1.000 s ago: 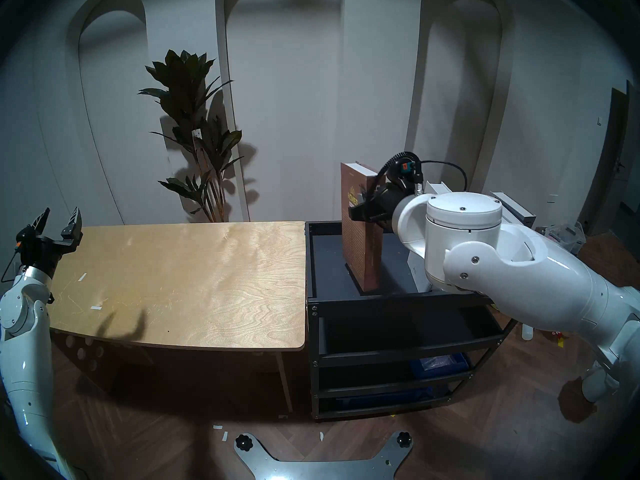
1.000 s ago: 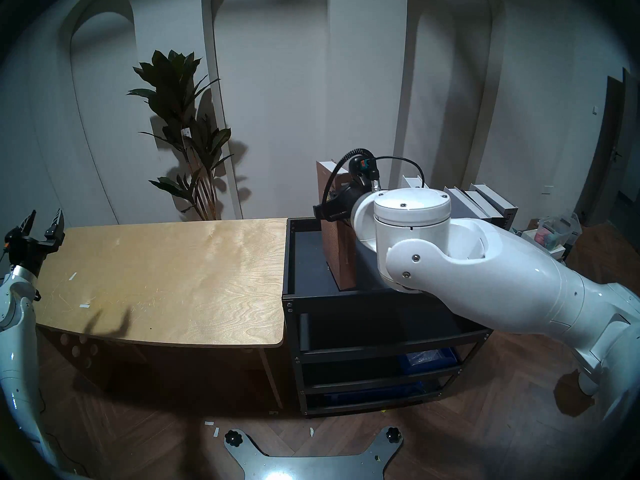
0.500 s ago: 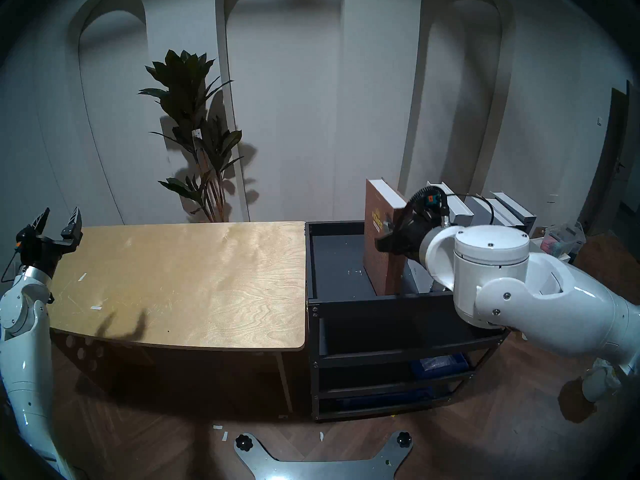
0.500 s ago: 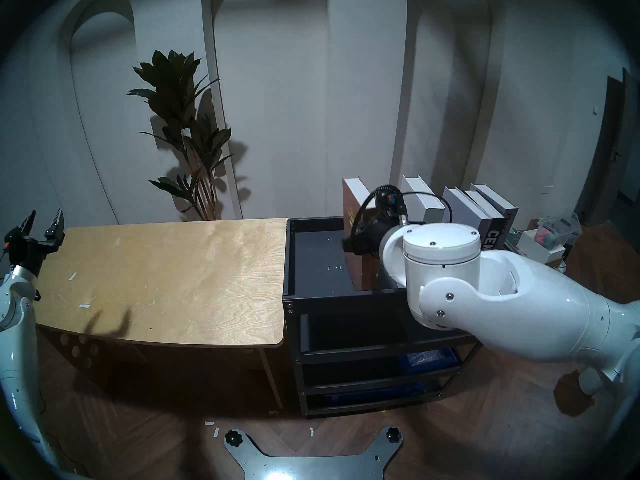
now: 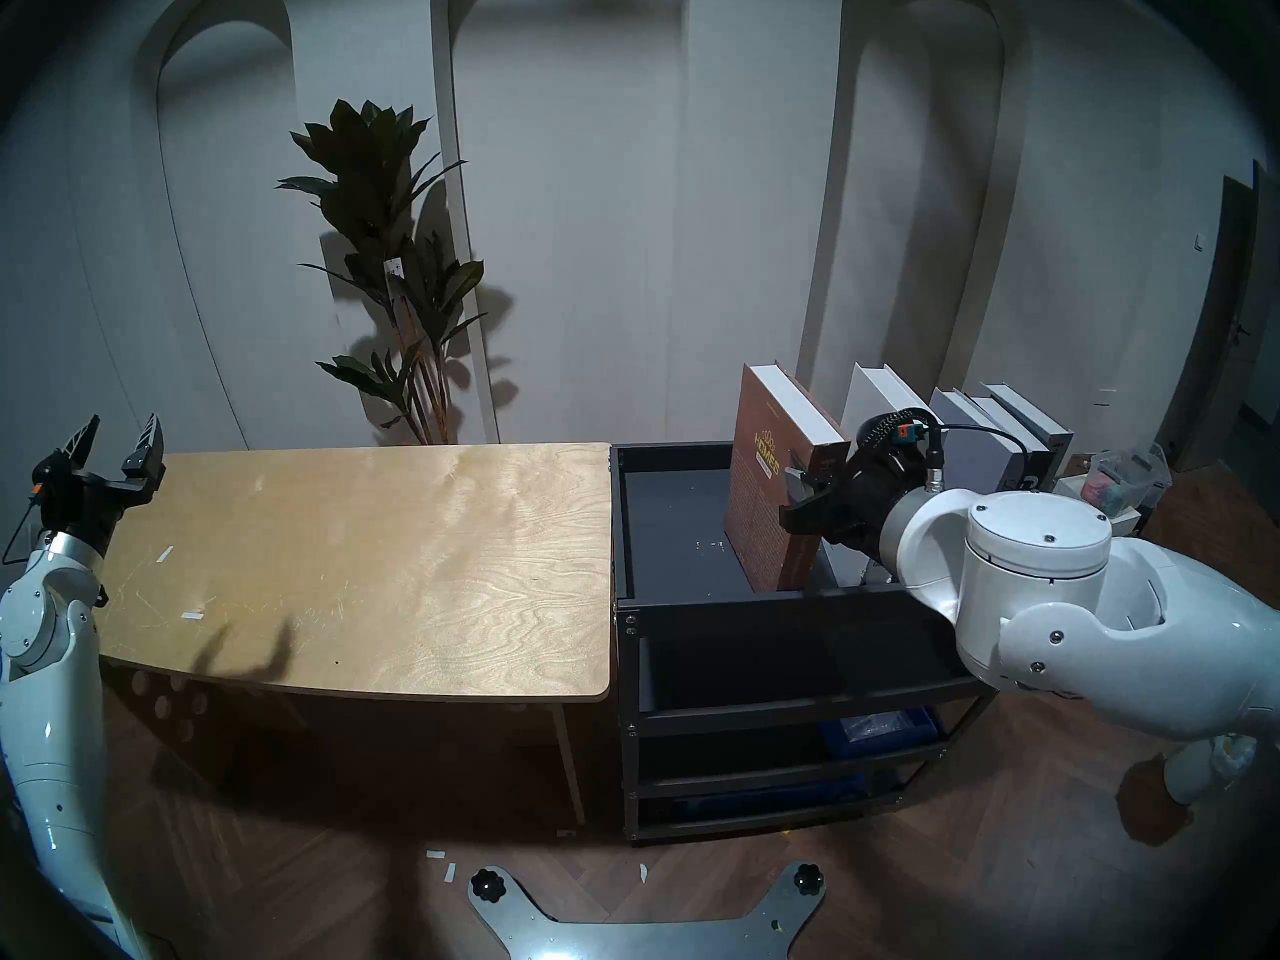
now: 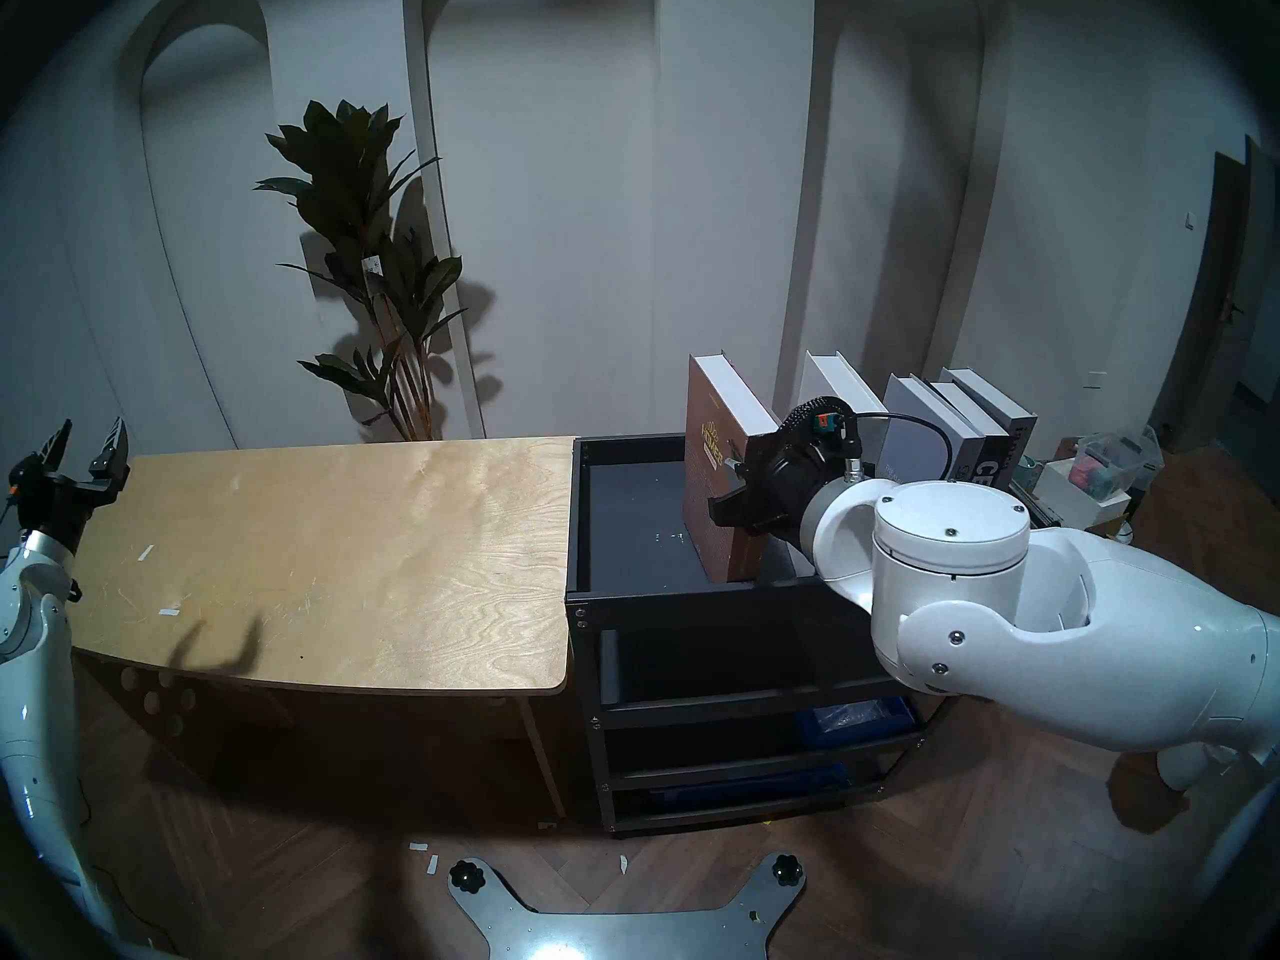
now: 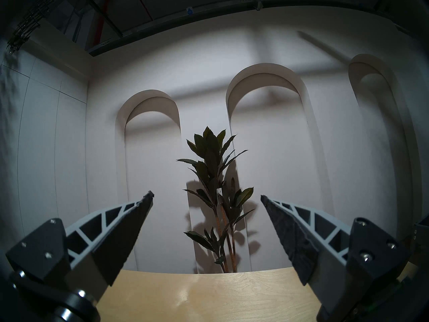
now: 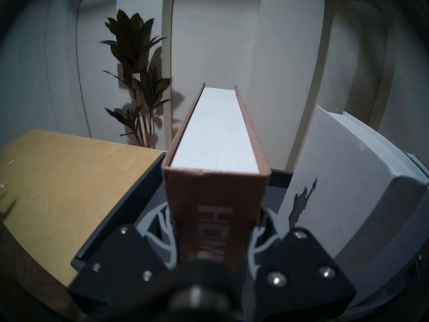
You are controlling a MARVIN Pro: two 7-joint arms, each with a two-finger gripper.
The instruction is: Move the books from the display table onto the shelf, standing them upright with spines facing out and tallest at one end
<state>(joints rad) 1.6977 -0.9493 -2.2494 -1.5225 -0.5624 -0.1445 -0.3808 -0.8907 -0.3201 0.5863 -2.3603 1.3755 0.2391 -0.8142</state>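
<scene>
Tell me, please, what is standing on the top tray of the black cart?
On the cart's top tray stand five upright books: a brown book, shut in the right end effector, then a white book and three more. Their bases are hidden by the arm.

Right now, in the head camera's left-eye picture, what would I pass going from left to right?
Left gripper → plywood table → black cart → brown HOMES book → right gripper → white book.
</scene>
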